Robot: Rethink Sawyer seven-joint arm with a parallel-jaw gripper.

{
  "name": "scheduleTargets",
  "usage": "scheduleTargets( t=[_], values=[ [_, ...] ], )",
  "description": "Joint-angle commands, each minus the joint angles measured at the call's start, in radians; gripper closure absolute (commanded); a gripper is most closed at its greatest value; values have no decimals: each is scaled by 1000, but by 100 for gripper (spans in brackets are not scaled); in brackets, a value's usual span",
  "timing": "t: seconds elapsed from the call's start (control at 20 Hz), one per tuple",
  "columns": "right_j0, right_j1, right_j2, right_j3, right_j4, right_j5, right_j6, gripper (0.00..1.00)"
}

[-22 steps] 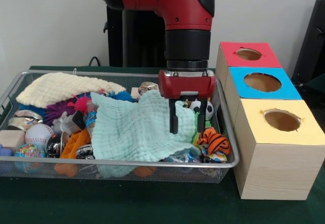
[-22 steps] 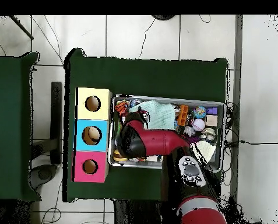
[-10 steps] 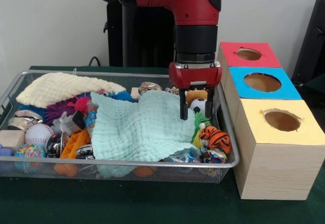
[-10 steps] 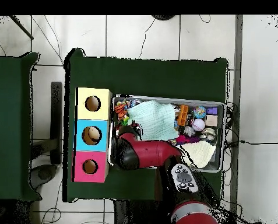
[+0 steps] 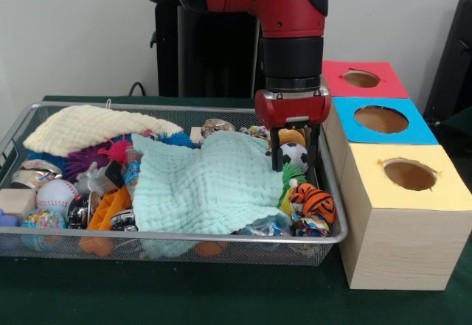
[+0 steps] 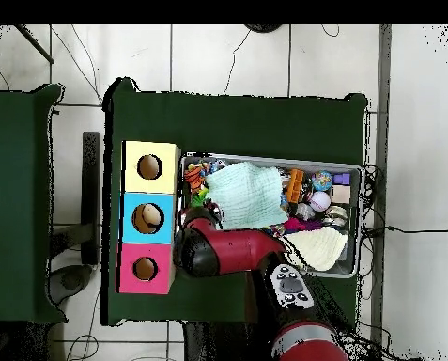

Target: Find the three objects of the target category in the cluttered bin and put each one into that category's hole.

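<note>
Soccer ball (image 5: 296, 153) between open hand (image 5: 295, 164) fingers

Red arm drops in from the top, elbow bent, and turns into a black wrist section pointing straight down. Below that sits the red gripper (image 5: 295, 161) housing, level and square to the camera. Two dark fingers (image 5: 276, 152) hang vertically from it, parted with a clear gap between them, nothing clamped there. From above, the arm (image 6: 241, 256) runs up from the base at the bottom edge, bends at a grey-buttoned joint and stretches across to the left, its rounded end hiding the gripper below
</note>
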Motion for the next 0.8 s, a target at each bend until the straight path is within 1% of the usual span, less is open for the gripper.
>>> scheduleTargets(
  t=[0.05,0.25,0.35,0.5,0.7,0.8],
  values=[
    [-15,24,109,4,13,26,152,0],
    [-10,41,109,-32,2,-31,156,0],
    [-20,50,125,-48,5,-5,143,0],
    [-20,47,124,-53,9,7,140,0],
    [-27,51,127,-65,9,8,137,0],
    [-27,58,124,-77,5,-8,136,0]
  ],
)
